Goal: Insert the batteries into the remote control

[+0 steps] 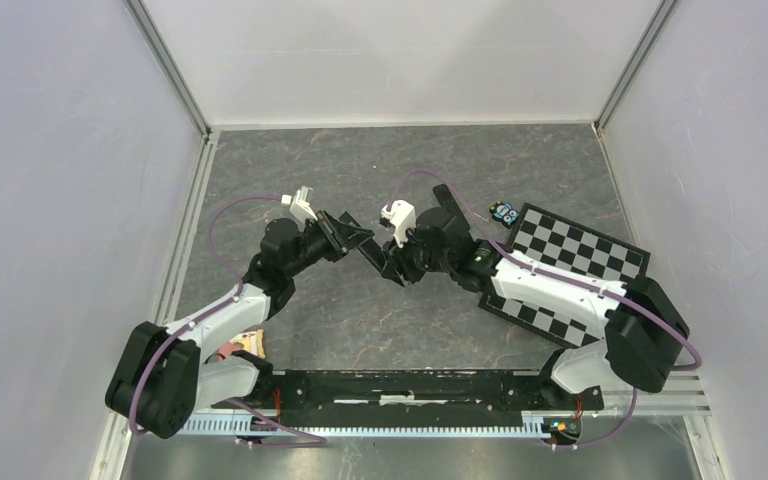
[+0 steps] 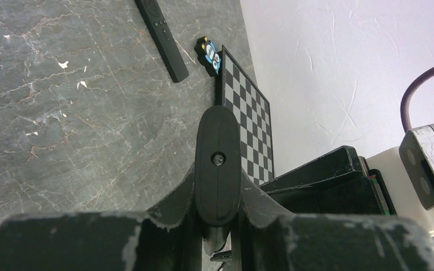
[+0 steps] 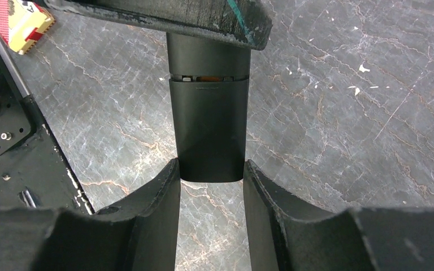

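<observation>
A black remote (image 1: 370,250) is held in the air between both grippers above the table's middle. My left gripper (image 1: 358,238) is shut on one end; in the left wrist view the remote (image 2: 217,158) shows end-on between that gripper's (image 2: 218,175) fingers. My right gripper (image 3: 210,166) is shut on the other end, on the remote's back cover (image 3: 209,130). A thin gap (image 3: 209,78) above the cover shows something orange inside. A small toy figure, blue and yellow, lies at the checkerboard's far corner and shows in the left wrist view (image 2: 208,53).
A second black remote (image 2: 161,36) lies on the table left of the toy figure, partly hidden by the right arm in the top view (image 1: 457,203). A checkerboard (image 1: 580,250) lies at the right. A yellow and red box (image 1: 245,345) sits by the left arm's base.
</observation>
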Controlling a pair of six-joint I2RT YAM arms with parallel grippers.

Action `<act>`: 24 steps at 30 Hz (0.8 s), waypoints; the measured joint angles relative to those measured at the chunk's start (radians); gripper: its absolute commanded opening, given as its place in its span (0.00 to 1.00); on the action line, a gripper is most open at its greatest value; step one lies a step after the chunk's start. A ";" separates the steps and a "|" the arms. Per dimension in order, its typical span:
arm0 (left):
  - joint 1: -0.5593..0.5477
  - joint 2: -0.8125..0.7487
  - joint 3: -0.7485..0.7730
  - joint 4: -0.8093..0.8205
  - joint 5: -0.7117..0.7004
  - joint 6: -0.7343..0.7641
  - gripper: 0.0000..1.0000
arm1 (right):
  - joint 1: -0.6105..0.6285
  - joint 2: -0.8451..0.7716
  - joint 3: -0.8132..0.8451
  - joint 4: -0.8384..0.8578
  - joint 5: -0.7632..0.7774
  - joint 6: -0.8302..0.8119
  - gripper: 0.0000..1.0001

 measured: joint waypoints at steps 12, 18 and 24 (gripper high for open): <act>0.008 0.009 -0.001 -0.010 -0.015 -0.007 0.02 | 0.001 0.074 0.071 -0.060 0.017 0.062 0.49; 0.009 0.023 -0.016 0.024 -0.006 -0.032 0.02 | 0.002 0.078 0.080 -0.077 0.026 0.074 0.49; 0.016 0.023 -0.031 0.074 0.028 -0.031 0.02 | 0.002 0.086 0.101 -0.097 0.021 0.074 0.48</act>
